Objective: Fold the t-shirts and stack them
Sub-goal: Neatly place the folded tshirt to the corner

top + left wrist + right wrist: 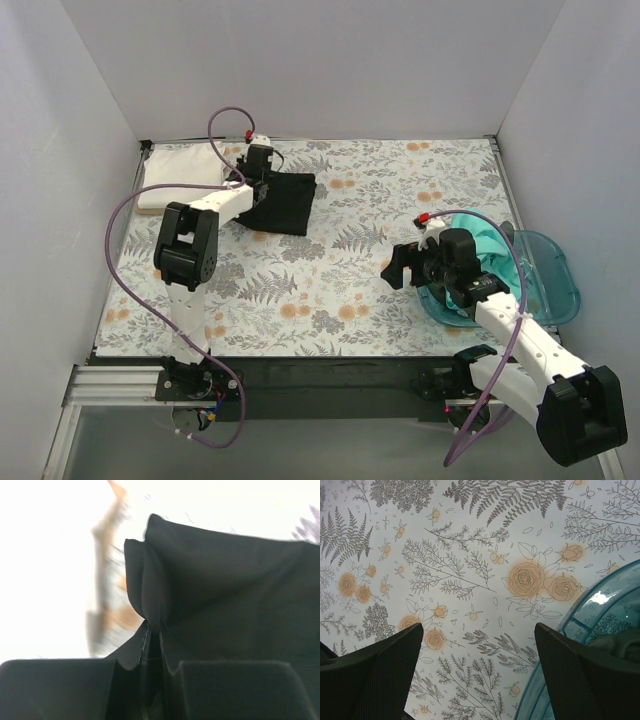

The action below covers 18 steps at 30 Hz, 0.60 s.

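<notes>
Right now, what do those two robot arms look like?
Both the left arm and right arm have white tube-like links joined by black housings. A thin purple cable loops along each, with a small red tab near the wrist. The fingers are flat, black and finely textured.

The black shirt [285, 203] lies folded, far and left of centre, beside the white shirt [180, 170] folded in the far left corner. The teal shirt [490, 245] sits crumpled at right.
</notes>
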Available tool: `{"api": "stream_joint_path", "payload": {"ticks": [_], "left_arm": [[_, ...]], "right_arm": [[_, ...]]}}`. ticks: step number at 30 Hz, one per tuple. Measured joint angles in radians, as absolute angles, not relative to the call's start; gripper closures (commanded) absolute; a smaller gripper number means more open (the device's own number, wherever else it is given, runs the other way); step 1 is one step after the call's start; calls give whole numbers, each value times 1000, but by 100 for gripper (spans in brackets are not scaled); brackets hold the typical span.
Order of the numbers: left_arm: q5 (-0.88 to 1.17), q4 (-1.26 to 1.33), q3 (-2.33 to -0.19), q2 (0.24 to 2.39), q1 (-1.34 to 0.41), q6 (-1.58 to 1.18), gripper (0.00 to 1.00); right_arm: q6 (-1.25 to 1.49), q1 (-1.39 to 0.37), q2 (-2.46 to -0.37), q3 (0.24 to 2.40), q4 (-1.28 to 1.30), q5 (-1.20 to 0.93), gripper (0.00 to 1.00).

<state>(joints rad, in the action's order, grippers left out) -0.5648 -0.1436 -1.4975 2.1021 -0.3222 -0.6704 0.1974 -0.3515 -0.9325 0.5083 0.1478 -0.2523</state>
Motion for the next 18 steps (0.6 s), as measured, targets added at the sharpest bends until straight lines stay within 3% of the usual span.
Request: {"api": "stream_joint_path", "payload": {"ticks": [18], "left_arm": [[-621, 69, -1673, 2090, -82, -244, 100]], "right_arm": [[191, -352, -962, 500, 86, -237, 2]]}}
